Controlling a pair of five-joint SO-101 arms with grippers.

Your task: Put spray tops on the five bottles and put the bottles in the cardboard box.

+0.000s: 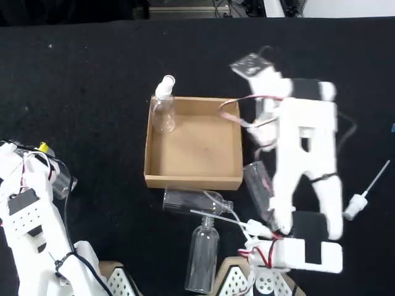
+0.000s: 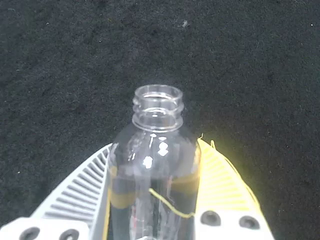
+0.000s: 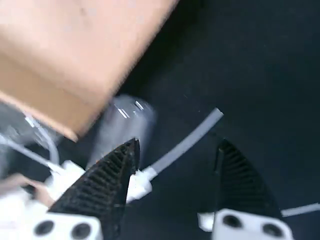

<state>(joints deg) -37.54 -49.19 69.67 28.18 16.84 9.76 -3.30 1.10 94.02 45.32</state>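
Left gripper [image 2: 156, 146] clamps an uncapped bottle [image 2: 157, 107]; right gripper [image 3: 178, 144], jaws apart, hangs over a spray top [image 3: 137, 184] near the cardboard box [image 3: 75, 50].

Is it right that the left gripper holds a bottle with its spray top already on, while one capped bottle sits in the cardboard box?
Not quite. The held bottle in the left gripper has no spray top: the left wrist view shows its threaded neck open. The rest holds: in the high view one capped bottle sits in the cardboard box.

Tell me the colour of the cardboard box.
Plain light brown, inside and out. The cardboard box shows best in the high view.
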